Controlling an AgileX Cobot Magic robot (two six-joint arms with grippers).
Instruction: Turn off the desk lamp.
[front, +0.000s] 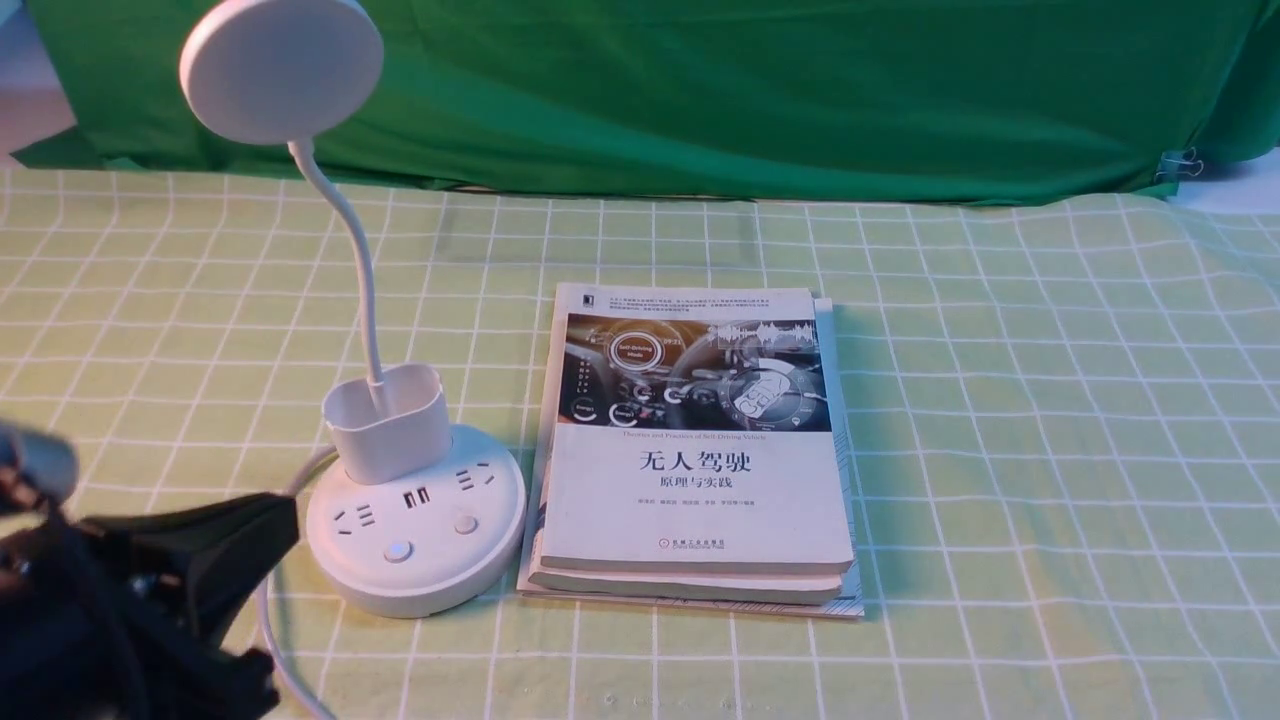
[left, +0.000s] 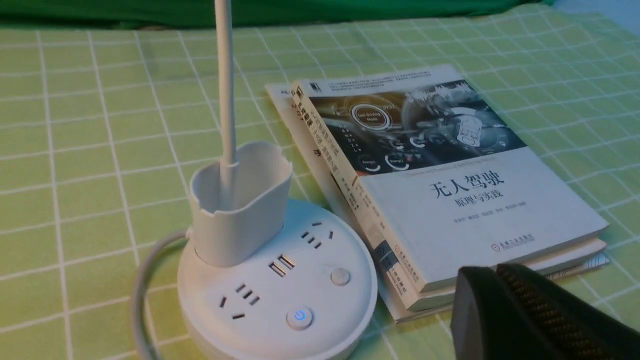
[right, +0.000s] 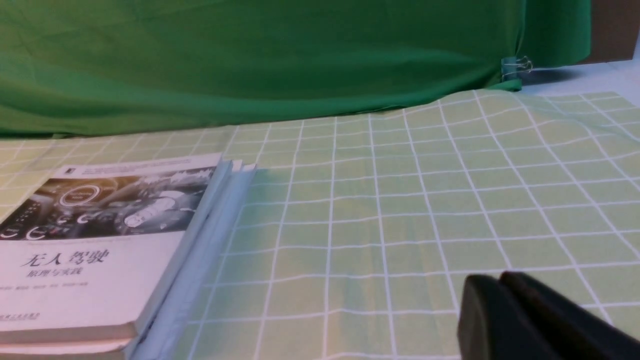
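On the left of the front view sits the desk lamp (front: 415, 540), head in the upper left, books (front: 695, 440) just beside its base, on a checkered worktop (front: 1000, 450). Left hand (front: 285, 520) pokes in lower left.

Left wrist view: that hand's fingers look clenched, lower right, apart from the lamp's buttons (left: 299, 317).

Right wrist view: right hand (right: 505, 285) also looks clenched, lower right.

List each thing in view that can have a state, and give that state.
Desk lamp: upright; lighting unclear.
Power button: symbol glowing blue.
Books: closed, stacked.
Clip: gripping green cloth.
Left gripper: shut.
Right gripper: shut.
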